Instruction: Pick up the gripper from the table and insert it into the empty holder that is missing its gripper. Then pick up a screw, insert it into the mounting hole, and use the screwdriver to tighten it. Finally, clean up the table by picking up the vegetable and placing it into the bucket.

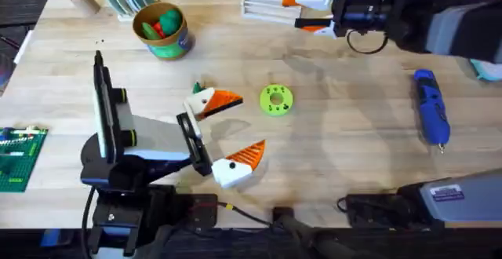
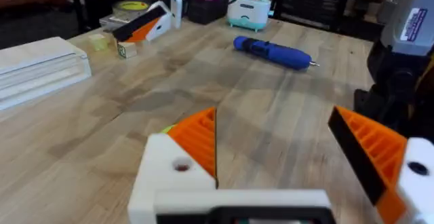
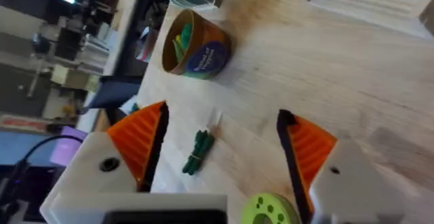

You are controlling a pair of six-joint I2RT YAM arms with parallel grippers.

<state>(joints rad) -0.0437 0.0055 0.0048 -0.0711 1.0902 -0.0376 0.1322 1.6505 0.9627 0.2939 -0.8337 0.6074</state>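
Left hand (image 1: 227, 129) spread wide and empty at frame centre above the surface (image 1: 353, 133); right hand (image 3: 220, 156) gapes empty; screwdriver (image 1: 431, 106) lies right; bucket (image 1: 162, 30) upper left.

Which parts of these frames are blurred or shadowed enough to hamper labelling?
Overhead: the right arm rises close under the camera, dark and blurred, casting soft shadows across the table; the screwdriver stays sharp. Left wrist: its own end effector is soft, with the room behind dim. Right wrist: the bucket and the lime-green disc are both blurred.
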